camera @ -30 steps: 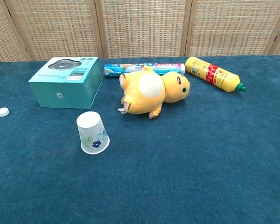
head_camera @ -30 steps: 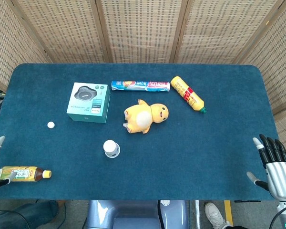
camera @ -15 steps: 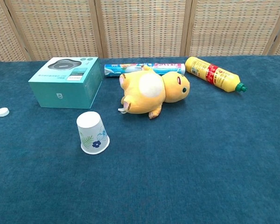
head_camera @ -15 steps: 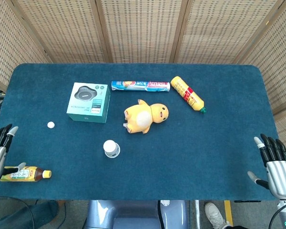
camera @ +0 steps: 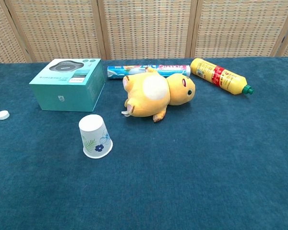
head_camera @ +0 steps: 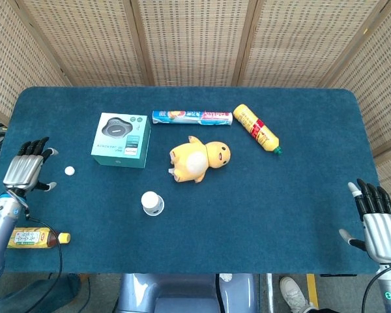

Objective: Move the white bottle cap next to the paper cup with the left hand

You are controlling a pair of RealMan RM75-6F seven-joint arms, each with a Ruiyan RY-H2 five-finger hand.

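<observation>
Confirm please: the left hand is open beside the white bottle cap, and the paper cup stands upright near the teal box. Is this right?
Not quite: the paper cup stands upside down, as the chest view shows. The rest holds: the left hand is open beside the white bottle cap, near the teal box.

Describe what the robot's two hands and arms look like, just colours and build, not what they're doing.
Both show only in the head view. The left hand has a silver-grey metallic palm shell with black fingers, on a grey-blue forearm with a thin dark cable trailing beside it. The right hand matches: silver ribbed palm, black fingers, only the index with a pale tip, a light thumb. A thin dark cable and a small green-ringed mark sit below its wrist.
</observation>
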